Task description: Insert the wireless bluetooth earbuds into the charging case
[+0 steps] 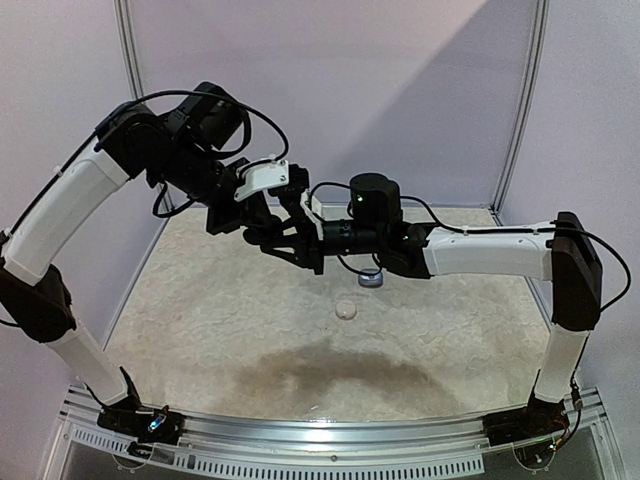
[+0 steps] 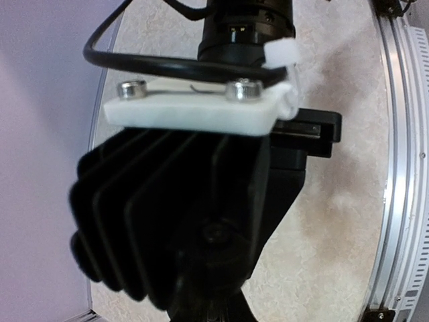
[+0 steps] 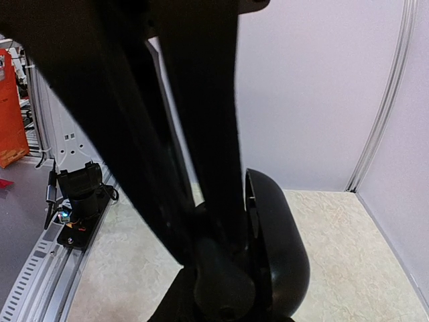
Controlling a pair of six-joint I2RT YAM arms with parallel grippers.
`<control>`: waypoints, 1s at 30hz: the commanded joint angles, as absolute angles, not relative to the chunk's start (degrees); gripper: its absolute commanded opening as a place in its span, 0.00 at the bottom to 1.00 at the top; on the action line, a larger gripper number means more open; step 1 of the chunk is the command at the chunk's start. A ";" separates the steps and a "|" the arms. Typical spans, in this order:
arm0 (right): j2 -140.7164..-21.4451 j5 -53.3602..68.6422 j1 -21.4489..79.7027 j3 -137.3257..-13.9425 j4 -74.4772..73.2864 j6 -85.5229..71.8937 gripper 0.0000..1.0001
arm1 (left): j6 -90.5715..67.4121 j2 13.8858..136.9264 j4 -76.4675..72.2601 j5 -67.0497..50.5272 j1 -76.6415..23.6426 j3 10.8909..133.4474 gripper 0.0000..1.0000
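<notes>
My two grippers meet in the air above the middle of the table. In the right wrist view a glossy black charging case point(image 3: 278, 248) stands with its lid open, and my right gripper point(image 3: 228, 302) is shut on it from below. The dark fingers point(image 3: 201, 134) of my left gripper reach down into the case from above. My left gripper point(image 1: 290, 245) is shut, right against my right gripper point(image 1: 312, 240). Nothing shows between its tips. The earbuds are hidden. In the left wrist view my left gripper point(image 2: 208, 308) is a dark shape under the other arm's finned camera housing point(image 2: 167, 215).
A small whitish rounded object point(image 1: 346, 309) and a small silvery-grey one point(image 1: 370, 279) lie on the beige table point(image 1: 220, 330) under the arms. Grey walls close the back and sides. A metal rail point(image 1: 330, 432) runs along the near edge.
</notes>
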State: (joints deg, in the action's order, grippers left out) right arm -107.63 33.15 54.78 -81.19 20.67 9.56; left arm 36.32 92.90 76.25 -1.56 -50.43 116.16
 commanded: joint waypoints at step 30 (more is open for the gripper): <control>-108.81 31.73 56.47 -82.94 22.47 11.01 0.10 | 37.59 94.81 101.48 5.24 -53.61 112.76 0.07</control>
State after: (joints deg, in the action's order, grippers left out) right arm -107.87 31.00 55.48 -81.14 19.49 10.81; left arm 37.06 92.73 75.79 4.38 -52.25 112.25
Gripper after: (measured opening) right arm 0.236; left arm 0.048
